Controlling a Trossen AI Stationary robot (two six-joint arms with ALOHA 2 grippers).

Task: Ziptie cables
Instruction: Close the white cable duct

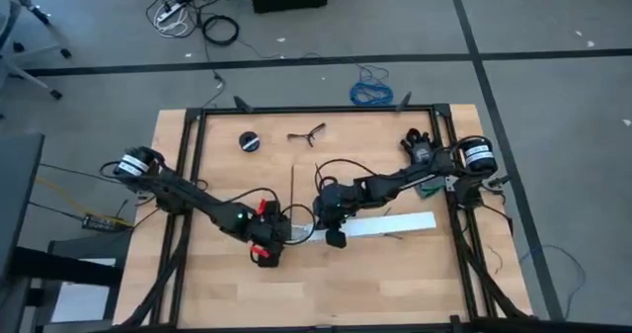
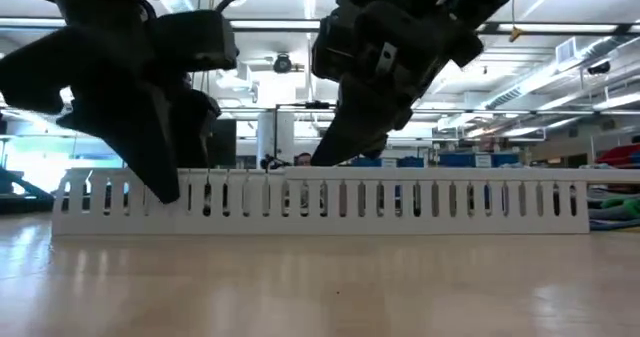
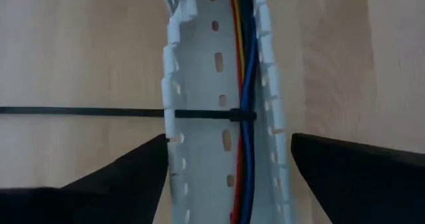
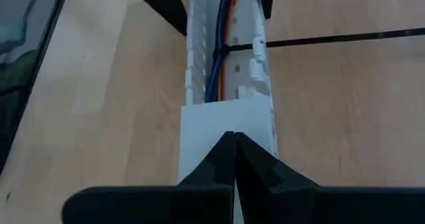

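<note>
With the black ziptie (image 3: pixel 199 113) looped round the coloured cables (image 3: pixel 247 84) in the white slotted plastic strip (image 3: pixel 199 64), cinching is likely next: spread left gripper (image 3: pixel 229 161) straddles it, right gripper (image 4: pixel 234 151) pressed together

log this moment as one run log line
left gripper: open, straddling white slotted duct | right gripper: shut above duct | cables: in duct, black ziptie looped around

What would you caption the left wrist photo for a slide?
Open left gripper straddling the white slotted duct, where a black zip tie binds the cables.
</note>
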